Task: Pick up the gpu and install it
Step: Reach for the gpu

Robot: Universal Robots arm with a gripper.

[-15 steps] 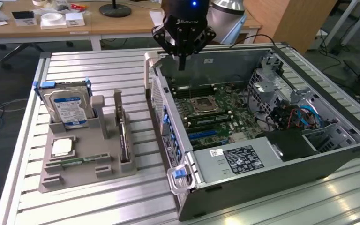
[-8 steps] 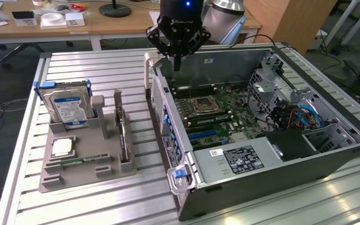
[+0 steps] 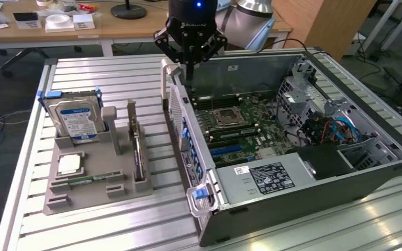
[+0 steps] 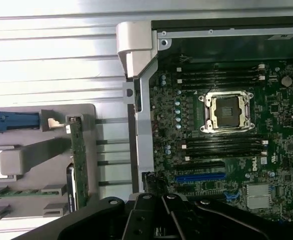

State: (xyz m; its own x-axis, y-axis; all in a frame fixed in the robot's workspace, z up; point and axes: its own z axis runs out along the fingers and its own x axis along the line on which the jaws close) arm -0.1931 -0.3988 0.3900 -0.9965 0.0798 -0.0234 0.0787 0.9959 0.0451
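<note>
**Gripper clamped shut over the case, gpu sitting in its rack**

So the gripper (image 3: 188,70) is pinched fully closed with nothing between the fingers that I can see. It hangs pointing straight down over the open computer case (image 3: 368,172), right by the case wall that faces the parts rack. I can't tell whether the tips actually touch the metal there. From the wrist view, the black knuckles of the gripper (image 4: 164,212) look down on the motherboard (image 4: 276,110), with the empty CPU socket (image 4: 226,112) and the blue expansion slot (image 4: 201,177) below them.

The gpu (image 3: 136,151) is well apart from it, standing on edge in a slot of the grey parts rack (image 3: 96,191) on the exterior view's left. The wrist view shows its board edge (image 4: 79,165), with the bracket end towards the hard drive.

The silver hard drive (image 3: 79,120) with the blue-white label stands upright in the same rack, and a slim green memory stick (image 3: 82,181) lies nearer the rack's front. It all sits on the slatted aluminium worktop (image 3: 117,78).
</note>
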